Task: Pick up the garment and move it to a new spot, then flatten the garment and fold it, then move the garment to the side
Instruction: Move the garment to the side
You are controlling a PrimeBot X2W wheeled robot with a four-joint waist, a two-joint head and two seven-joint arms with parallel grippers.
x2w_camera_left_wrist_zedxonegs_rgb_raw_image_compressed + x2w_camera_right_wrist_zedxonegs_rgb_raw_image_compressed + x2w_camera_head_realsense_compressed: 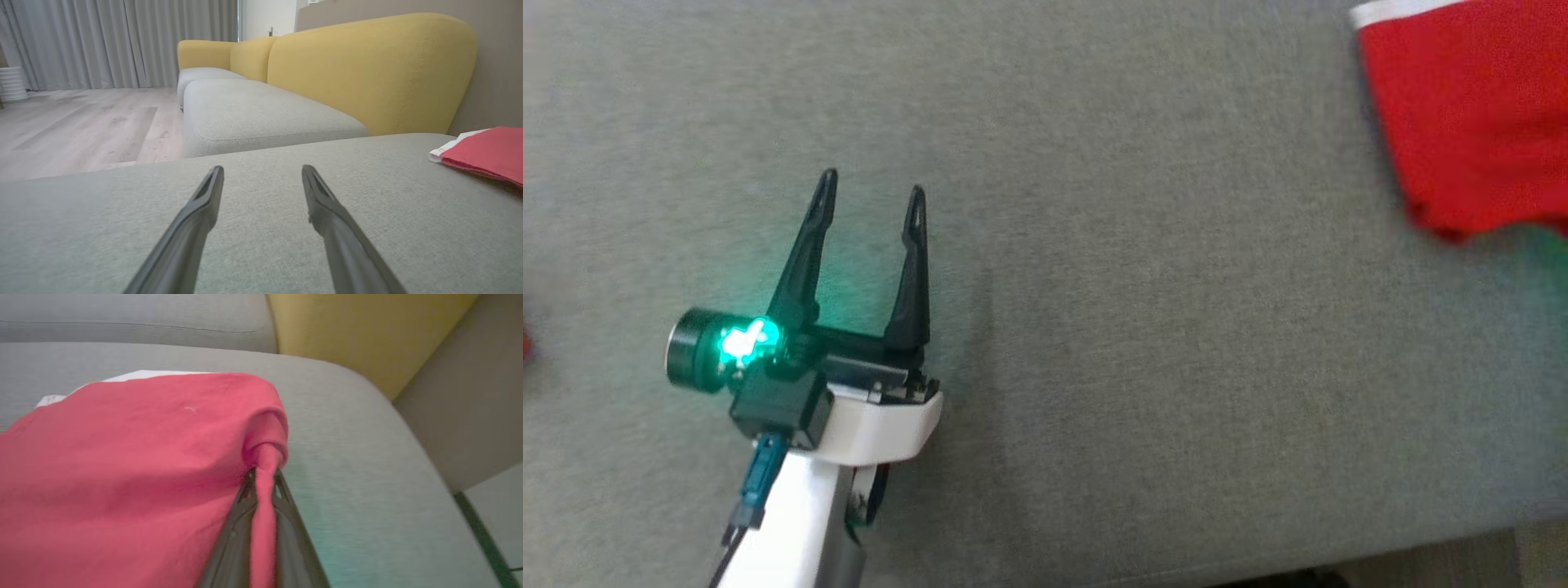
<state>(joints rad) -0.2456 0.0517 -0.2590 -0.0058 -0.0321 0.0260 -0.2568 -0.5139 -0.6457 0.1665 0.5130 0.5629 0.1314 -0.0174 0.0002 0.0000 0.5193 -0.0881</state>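
Right hand (264, 474) pinches the red garment (122, 457).
It clamps a fold of cloth on the sofa cushion (1176, 327); left hand (872, 184) stands spread, garment well to its right.

Looks like soft, matt red cloth in the garment (1470, 106) near the seat cushion's far right corner, with a white band along one edge; gathers into fine creases where pinched in the right gripper (264, 473). Reads as coarse across the seat cushion (1135, 343): grey woven fabric, matt, faintly flecked. Turns to a finer mustard-yellow weave on the backrest (367, 73). Shows smooth, dark matt plastic in the fingers (192, 228) of the left gripper (872, 184), and smooth white plastic with a slight sheen on its wrist shell (882, 425). Gives pale matt wood planks for the floor (81, 126) and soft grey pleated cloth for the curtain (114, 41).
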